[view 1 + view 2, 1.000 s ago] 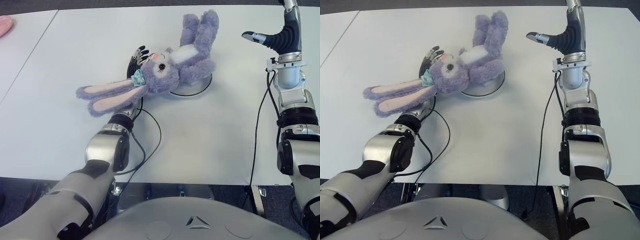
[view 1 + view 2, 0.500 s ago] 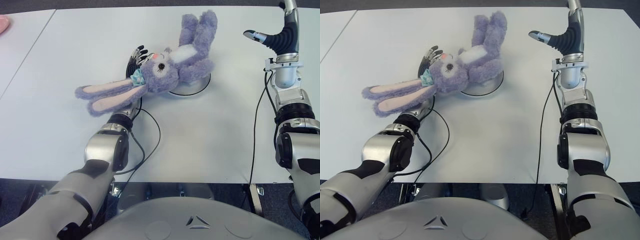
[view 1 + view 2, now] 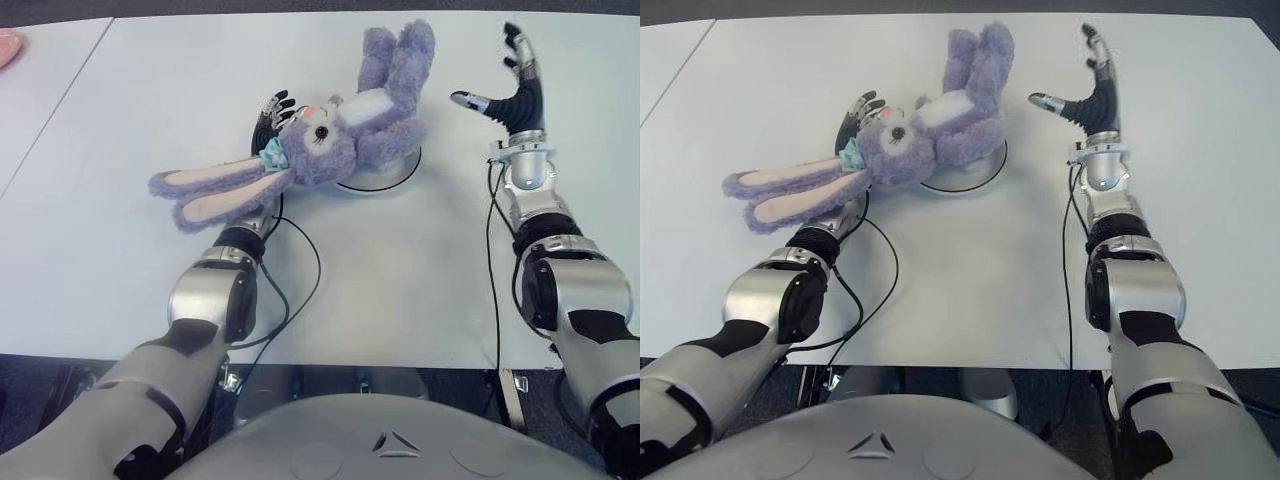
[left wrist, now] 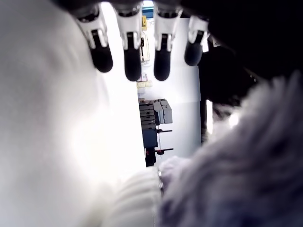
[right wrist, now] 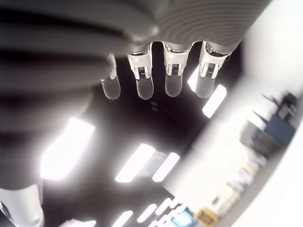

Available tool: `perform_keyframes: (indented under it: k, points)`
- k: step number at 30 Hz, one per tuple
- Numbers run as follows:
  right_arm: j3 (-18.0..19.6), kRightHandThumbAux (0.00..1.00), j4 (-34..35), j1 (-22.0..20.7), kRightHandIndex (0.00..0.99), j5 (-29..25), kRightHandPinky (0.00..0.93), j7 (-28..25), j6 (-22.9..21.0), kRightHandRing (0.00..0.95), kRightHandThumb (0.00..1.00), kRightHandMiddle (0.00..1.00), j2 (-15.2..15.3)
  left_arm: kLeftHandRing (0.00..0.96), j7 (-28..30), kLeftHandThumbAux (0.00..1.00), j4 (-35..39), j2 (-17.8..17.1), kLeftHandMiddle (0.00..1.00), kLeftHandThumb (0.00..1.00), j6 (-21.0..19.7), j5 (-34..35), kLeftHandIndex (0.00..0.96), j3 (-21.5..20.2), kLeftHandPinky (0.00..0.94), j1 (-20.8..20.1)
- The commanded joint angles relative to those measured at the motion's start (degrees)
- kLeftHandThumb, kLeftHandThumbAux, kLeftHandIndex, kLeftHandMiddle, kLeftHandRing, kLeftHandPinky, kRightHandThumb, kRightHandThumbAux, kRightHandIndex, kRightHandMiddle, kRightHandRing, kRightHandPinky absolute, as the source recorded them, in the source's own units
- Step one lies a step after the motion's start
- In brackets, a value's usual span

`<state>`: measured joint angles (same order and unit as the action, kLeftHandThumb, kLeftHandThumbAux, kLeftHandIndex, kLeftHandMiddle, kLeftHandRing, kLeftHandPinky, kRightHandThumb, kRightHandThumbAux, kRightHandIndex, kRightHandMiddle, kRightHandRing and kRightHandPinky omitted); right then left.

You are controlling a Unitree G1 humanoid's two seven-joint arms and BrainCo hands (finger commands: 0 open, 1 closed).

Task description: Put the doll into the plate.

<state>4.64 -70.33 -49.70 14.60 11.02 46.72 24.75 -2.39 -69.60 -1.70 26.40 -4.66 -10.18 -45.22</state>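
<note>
Purple doll (image 3: 345,140) lying across the plate (image 3: 385,172) near the table's (image 3: 400,280) far edge, ears trailing left over the open, empty-fingered left hand (image 3: 272,115); right hand (image 3: 512,85) raised beside, fingers spread, holding nothing.

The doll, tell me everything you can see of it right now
The doll is a plush purple rabbit with fuzzy fur, a white belly, a dark eye, a pink nose and a small teal bow at the base of its two long, pink-lined ears. It lies on its side, body over the plate on the white table, legs pointing away from the robot, ears trailing toward the robot's left. The left hand is behind its head, fingers extended.
</note>
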Motion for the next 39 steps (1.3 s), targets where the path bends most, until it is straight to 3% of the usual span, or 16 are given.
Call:
perform_keyframes:
  k: [1,12,20,39]
  points:
    - [2.3,0.696,-3.7,3.5,0.000,-4.9,0.000,-5.0,-1.1,0.000,0.000,0.000,-5.0,0.169,0.3,0.514,-9.1,2.1,0.181,0.000,-11.0,-0.7,0.138,0.0,0.157,13.4]
    - [3.6,0.703,-4.9,6.5,0.000,-7.0,0.000,-8.1,-3.9,0.000,0.000,0.000,-8.3,0.165,0.2,0.500,-9.0,2.1,0.175,0.000,-10.3,-0.7,0.132,0.0,0.147,13.6]
    - [5.2,0.739,-6.3,8.8,0.000,-8.2,0.003,-8.2,-9.0,0.000,0.000,0.005,-10.7,0.164,0.2,0.496,-9.0,1.9,0.175,0.000,-10.2,-0.7,0.132,0.1,0.151,13.9]
    - [9.8,0.799,-6.4,11.1,0.033,-12.2,0.073,-12.2,-14.0,0.037,0.000,0.044,-13.5,0.151,0.9,0.486,-8.9,1.3,0.160,0.000,-9.7,-0.6,0.113,0.0,0.150,14.3]
